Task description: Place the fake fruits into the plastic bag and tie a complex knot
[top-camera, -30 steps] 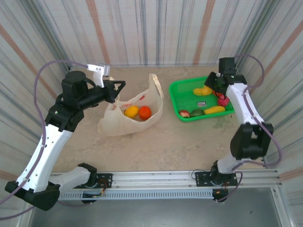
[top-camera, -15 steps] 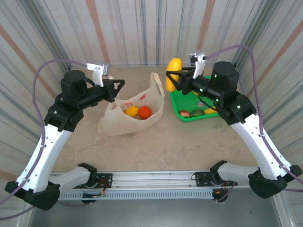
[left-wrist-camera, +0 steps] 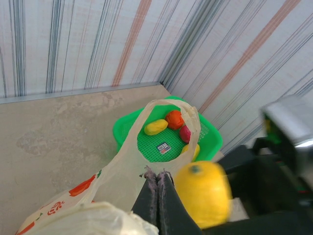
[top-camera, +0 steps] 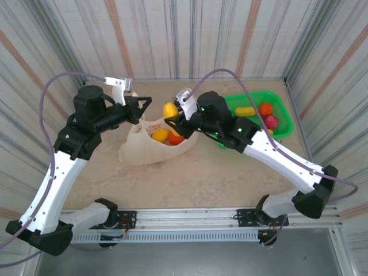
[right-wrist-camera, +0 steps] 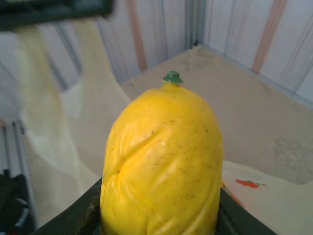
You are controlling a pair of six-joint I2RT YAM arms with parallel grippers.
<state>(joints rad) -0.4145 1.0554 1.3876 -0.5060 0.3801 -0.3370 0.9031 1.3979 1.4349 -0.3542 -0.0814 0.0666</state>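
Stage: loading, by the look of it; no knot yet.
Left gripper (left-wrist-camera: 157, 185): shut tight, with the bag handle (left-wrist-camera: 126, 151) looped over its fingers, and lifting it toward the upper left of the top view, so keeping the mouth open.
Right gripper (top-camera: 172, 112): partly open, clamped on a yellow fake fruit (right-wrist-camera: 164, 161) with a small green stem cap; poised above the bag mouth, centre of the top view.
Plastic bag (top-camera: 141, 152): slumped on the counter (top-camera: 201, 178), left of centre; already holding a yellow fruit (top-camera: 160, 135) and an orange fruit (top-camera: 176, 139), side by side.
Green basket (left-wrist-camera: 119, 133): upper right of the top view; inside, a yellow piece (top-camera: 246, 110), an orange-red piece (top-camera: 265, 109) and a pink-red piece (top-camera: 271, 121).
Handling, fruit: probably light and hollow; glossy, faintly creased skin, likely slippery; best gripped across the widest part, as now.
Handling, bag: thin, limp and translucent; likely to collapse once released and to tear under a hard pull; best taken by the loop handles, near their base for tying.
Risk: a drop onto the rim rather than into the mouth, given the narrow opening.
Writing: red-orange prints on the bag, nothing legible; small white sticker (left-wrist-camera: 164, 147) on the basket floor, too small to read.
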